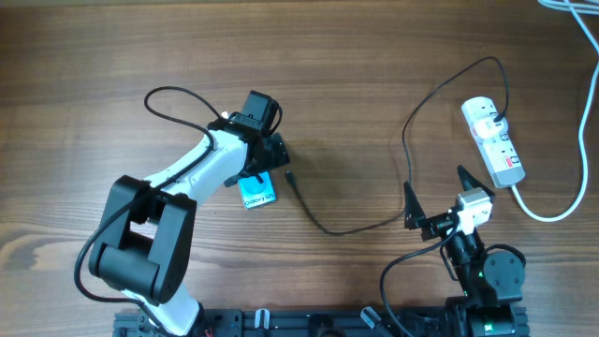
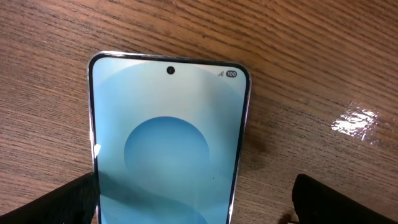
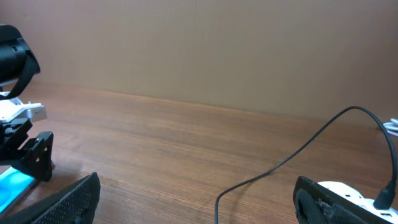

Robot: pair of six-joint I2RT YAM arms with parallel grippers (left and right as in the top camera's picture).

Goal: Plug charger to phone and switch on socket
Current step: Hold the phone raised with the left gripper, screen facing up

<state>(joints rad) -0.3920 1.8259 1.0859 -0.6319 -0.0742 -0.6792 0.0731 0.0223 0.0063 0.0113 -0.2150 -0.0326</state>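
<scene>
The phone (image 1: 257,193) lies flat on the wooden table, teal screen up. My left gripper (image 1: 265,167) hangs over it, open. In the left wrist view the phone (image 2: 168,137) sits between the fingers; the left finger (image 2: 62,202) is at its left edge and the right finger stands apart from it. The charger cable (image 1: 404,159) runs from a plug in the socket (image 1: 505,154) in a loop to a loose tip (image 1: 289,175) right of the phone. My right gripper (image 1: 436,193) is open over bare table near the cable (image 3: 280,165), holding nothing.
A thick white cord (image 1: 562,211) curves from the socket toward the table's right edge. The left arm's gripper body (image 3: 25,149) shows at the left of the right wrist view, with a corner of the phone (image 3: 9,186) below it. A plain wall stands behind the table.
</scene>
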